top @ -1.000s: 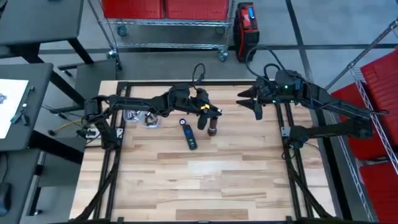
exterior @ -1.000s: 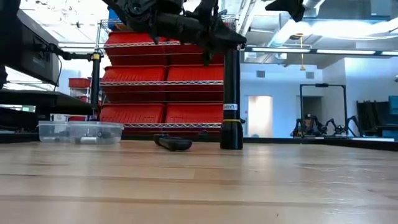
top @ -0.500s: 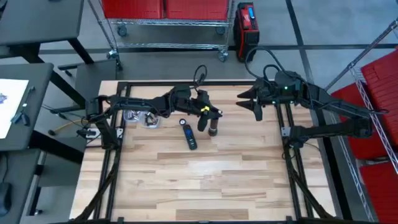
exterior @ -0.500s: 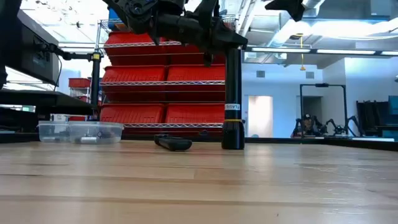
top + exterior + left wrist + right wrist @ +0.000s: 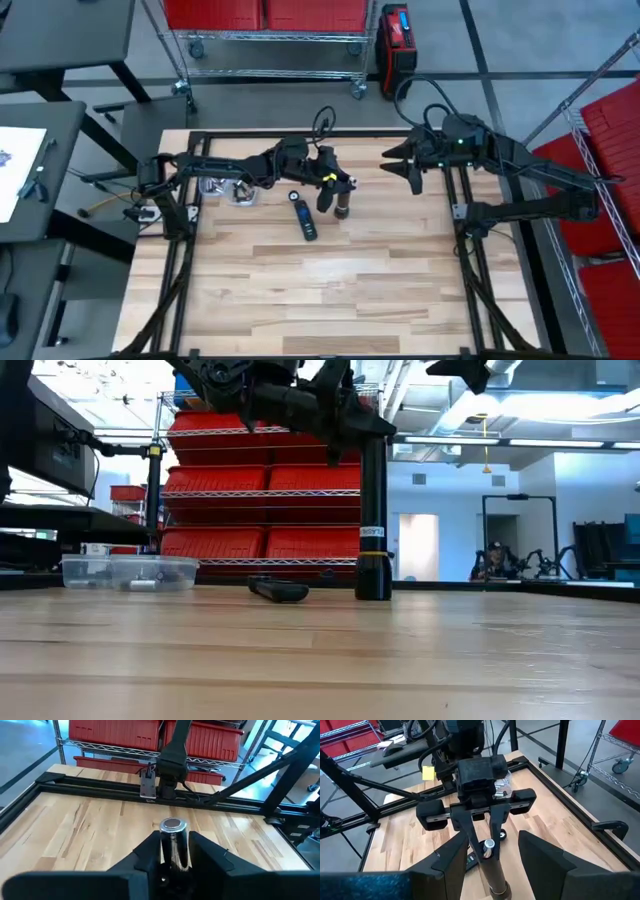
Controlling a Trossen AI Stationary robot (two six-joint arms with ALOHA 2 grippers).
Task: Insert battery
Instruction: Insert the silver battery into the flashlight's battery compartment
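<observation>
left gripper (image 5: 172, 851) clamps upright flashlight (image 5: 373, 520); label unreadable; right gripper (image 5: 405, 166) wide, idle.

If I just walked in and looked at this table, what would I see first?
Probably the tall black flashlight standing upright near the far middle of the wooden table, with the left gripper holding it near the top, where a silvery battery end shows. Next to it a small dark part lies flat, and a clear box sits at the left. The right gripper hangs open above the table's far right.
</observation>
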